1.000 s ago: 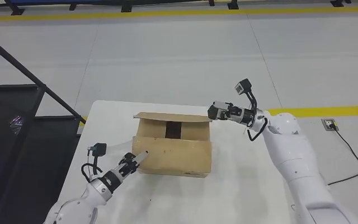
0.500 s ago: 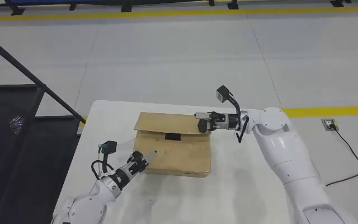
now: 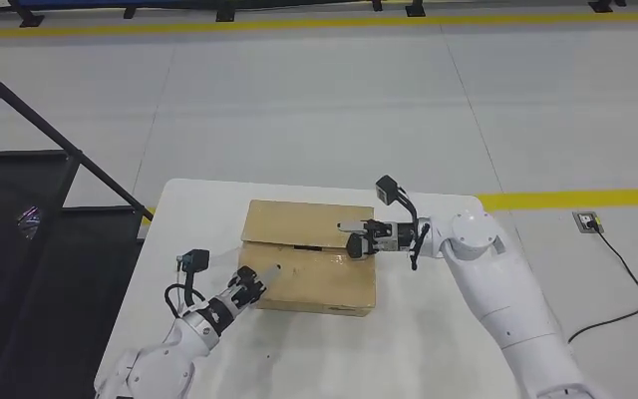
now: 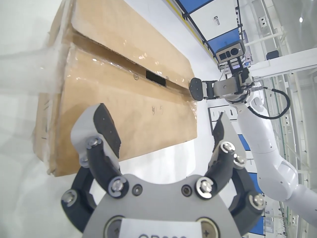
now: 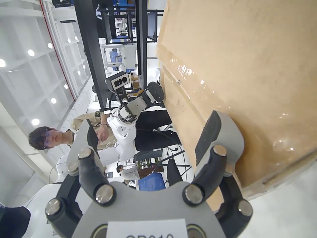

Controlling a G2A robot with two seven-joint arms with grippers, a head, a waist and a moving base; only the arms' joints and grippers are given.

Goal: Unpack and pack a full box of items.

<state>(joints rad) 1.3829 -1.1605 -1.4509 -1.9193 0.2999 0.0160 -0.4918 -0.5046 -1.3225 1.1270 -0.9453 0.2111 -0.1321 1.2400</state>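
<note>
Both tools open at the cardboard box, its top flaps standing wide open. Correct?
Not quite. Left tool and right tool are open at the cardboard box, but its top flaps are folded down, leaving only a small dark gap at the seam, as the left wrist view shows.

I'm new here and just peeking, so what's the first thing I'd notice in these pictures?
The big brown cardboard box in the middle of the white table, its top flaps folded almost shut with a small dark slit between them. Then the two white arms: the right gripper, open, is over the box top near the seam, and the left gripper, open, sits at the box's near left corner.
</note>
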